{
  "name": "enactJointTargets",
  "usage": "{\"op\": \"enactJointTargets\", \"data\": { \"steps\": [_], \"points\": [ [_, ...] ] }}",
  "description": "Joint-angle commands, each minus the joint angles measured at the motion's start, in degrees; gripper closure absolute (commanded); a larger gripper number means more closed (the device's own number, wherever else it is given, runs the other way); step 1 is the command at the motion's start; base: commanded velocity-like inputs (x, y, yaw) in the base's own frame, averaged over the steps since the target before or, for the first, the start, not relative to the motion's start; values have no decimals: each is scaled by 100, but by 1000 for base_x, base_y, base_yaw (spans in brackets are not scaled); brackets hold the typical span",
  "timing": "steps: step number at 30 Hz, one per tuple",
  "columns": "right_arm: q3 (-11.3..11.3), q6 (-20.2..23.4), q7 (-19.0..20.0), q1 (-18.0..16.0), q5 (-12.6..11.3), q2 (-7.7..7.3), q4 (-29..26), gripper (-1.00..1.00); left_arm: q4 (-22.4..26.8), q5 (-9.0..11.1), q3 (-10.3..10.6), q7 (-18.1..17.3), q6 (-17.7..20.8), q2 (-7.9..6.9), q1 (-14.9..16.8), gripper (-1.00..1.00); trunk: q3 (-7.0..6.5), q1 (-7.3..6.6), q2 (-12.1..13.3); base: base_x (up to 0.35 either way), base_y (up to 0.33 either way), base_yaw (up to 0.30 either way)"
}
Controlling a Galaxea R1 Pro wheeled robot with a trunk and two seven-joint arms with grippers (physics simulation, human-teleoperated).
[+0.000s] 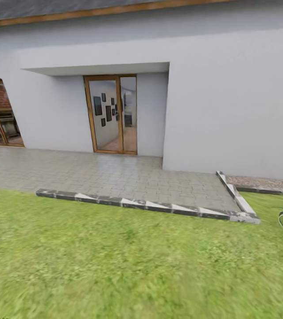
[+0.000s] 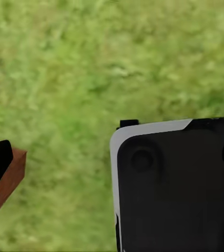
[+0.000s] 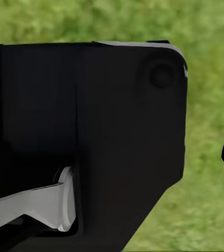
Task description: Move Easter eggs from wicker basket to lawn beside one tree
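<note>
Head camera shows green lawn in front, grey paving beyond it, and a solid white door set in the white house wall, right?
Not quite: the door is wood-framed glass, not solid white. The head view shows green lawn, grey paving and white house wall as you said.

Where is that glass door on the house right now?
In the head view the glass door sits left of centre in a recess of the white wall, just behind the grey paving.

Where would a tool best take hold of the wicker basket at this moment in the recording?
That can't be judged from these pictures: the head view faces the white house, its glass door and the grey paving beyond the lawn. Both wrist views look down on grass. The robot must first turn and find the basket.
</note>
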State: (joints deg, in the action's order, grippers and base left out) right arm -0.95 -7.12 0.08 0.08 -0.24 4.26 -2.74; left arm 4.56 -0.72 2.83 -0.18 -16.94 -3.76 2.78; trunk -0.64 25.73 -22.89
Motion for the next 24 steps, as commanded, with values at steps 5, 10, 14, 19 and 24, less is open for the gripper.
{"op": "enactJointTargets", "data": {
  "steps": [5,10,14,19,24],
  "points": [
    [-10,-18,1,1,0,15,2,-100,-7,-7,25,-1,-21,-2,4,-100,1,5,-2,338,0,282],
    [-10,-18,1,1,4,21,2,-100,-7,-7,25,-1,-25,-2,4,-100,1,5,-2,338,0,289],
    [-10,-18,1,1,2,22,2,-100,-7,-7,25,0,-26,-2,4,-100,1,5,-2,338,0,290],
    [-10,-18,1,1,0,22,2,-100,-7,-7,25,0,-28,-2,4,-100,1,5,-2,338,0,291],
    [-10,-18,1,1,0,36,2,-100,-7,-7,25,-1,-29,-2,4,-100,1,5,-2,338,0,291]
  ]
}}
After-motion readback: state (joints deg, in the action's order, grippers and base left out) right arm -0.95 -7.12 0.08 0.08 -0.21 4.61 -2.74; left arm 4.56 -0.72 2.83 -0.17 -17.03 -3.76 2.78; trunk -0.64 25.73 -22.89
